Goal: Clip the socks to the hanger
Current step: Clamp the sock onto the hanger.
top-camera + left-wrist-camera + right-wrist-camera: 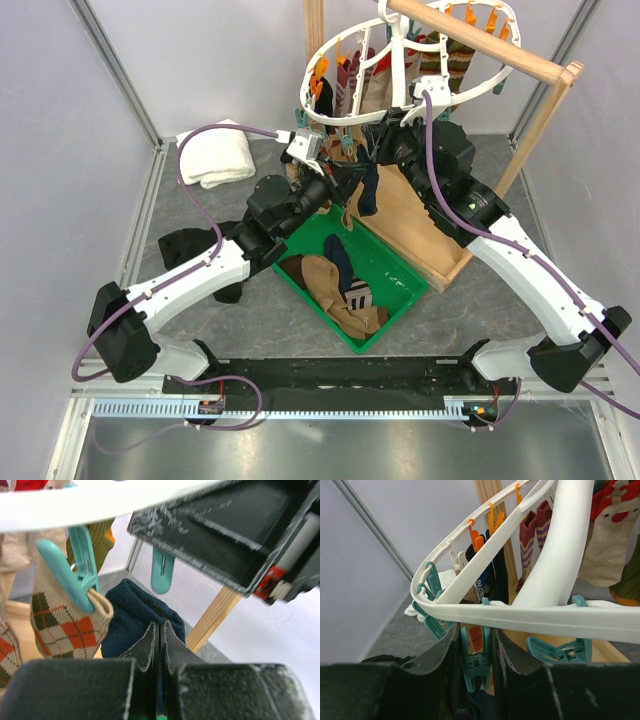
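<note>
Nothing here I can actually read, tbh. Closest thing is some white lettering running down a dark sock [481, 586] clipped on the hanger [520, 614] in the right wrist view, but it's way too small and blurry to make out more than a few letters, like an N and an O. The top view and left wrist view have no print on anything that I can spot
</note>
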Tool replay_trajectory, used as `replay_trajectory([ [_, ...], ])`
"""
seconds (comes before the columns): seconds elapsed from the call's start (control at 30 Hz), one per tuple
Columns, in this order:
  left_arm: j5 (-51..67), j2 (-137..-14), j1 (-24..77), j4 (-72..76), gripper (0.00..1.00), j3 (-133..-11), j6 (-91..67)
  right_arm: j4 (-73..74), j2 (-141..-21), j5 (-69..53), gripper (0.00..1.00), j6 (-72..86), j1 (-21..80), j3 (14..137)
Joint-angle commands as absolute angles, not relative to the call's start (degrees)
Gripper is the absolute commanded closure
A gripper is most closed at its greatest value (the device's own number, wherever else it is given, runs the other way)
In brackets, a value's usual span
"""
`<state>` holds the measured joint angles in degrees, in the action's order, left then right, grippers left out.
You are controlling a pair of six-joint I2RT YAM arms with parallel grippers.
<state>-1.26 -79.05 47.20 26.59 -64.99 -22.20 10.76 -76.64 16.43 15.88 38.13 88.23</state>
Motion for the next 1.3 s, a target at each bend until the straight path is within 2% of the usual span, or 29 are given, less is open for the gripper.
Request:
replay_trajectory([
  [0.0,-1.1,-78.0,46.7,32.3,0.98,-66.0,-25.1,14.0,-75.6,13.7,1.00,17.8,38.8,86.9],
  [1.27,-1.1,-80.2,46.2,30.9,0.98,-66.6,-25.7,12.1,-75.3,11.2,1.00,19.6,38.3,86.7],
])
